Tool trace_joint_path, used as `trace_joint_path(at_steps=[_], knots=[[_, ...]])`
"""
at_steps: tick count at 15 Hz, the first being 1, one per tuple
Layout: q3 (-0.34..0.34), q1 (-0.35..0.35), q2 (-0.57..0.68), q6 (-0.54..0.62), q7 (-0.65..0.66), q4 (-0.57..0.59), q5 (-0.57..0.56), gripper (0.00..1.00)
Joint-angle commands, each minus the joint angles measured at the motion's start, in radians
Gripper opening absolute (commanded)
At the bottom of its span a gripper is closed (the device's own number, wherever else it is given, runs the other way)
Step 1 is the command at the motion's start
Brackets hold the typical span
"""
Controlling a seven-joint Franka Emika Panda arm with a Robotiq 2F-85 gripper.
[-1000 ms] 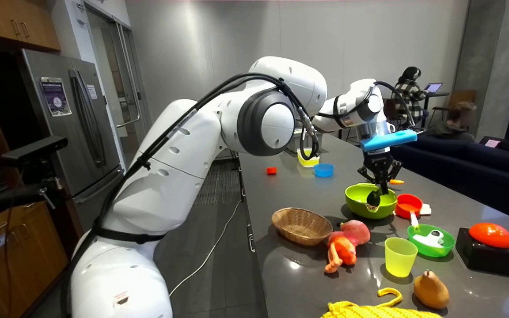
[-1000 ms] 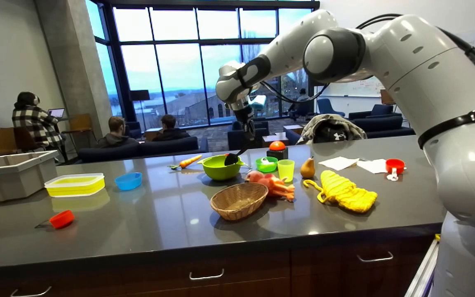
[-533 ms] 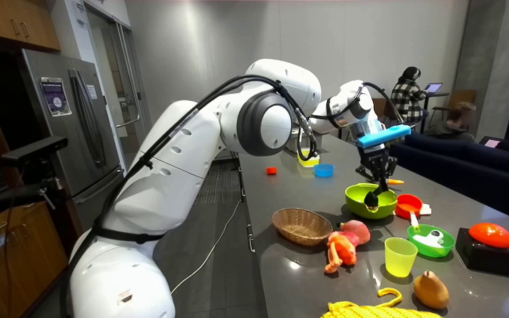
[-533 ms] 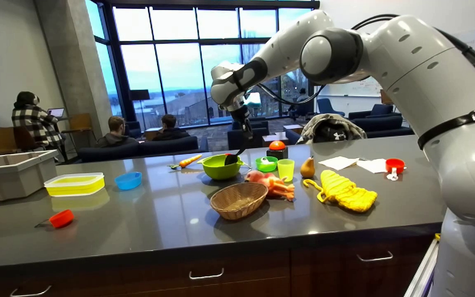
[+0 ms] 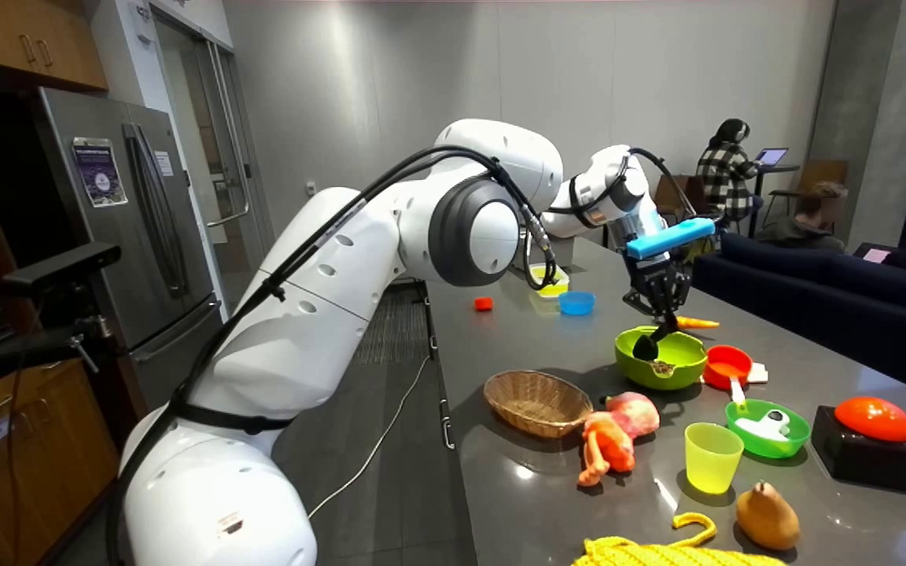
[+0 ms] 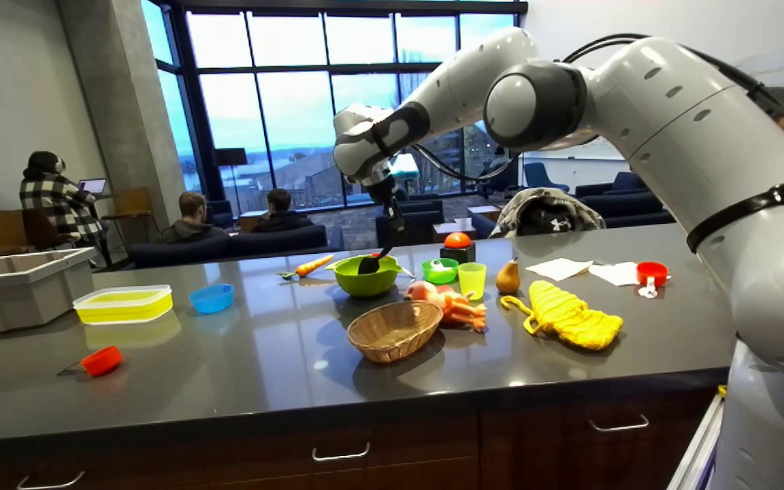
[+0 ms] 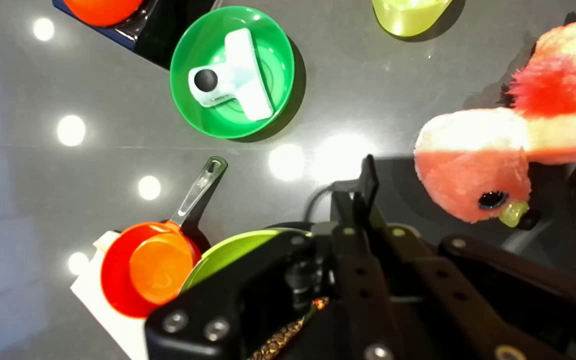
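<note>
Exterior view: gripper (image 6: 396, 223) clamps black utensil (image 6: 369, 265), likely light, stiff, best held by its handle, one o'clock from green bowl (image 6: 365, 283).

This looks like a shared kitchen that opens into a sitting room. Whether it is in an office or a school, I can't tell. In an exterior view there is a tall silver fridge (image 5: 119, 244), with wooden cupboards (image 5: 5, 35) near it. The gray desk (image 6: 249, 374) has drawers (image 6: 399, 439) underneath, and a lime green bowl (image 6: 365, 284) and a yellow cup (image 6: 472, 282) on top. Past it are soft dark blue seats (image 6: 276, 241) and huge windows (image 6: 293, 116). Two people (image 6: 191, 216) show above a seat back, and a person in a checked coat (image 6: 58, 203) sits by a laptop (image 6: 92, 185).
</note>
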Motion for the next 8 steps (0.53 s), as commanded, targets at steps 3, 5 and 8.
trace_joint_path(at_steps=[3,5,8], knots=[[-0.021,0.032,0.081,-0.07,-0.081,0.126,-0.027,0.01],[-0.026,0.04,0.103,-0.092,-0.103,0.152,-0.032,0.01],[-0.037,0.058,0.139,-0.133,-0.137,0.196,-0.053,0.01]])
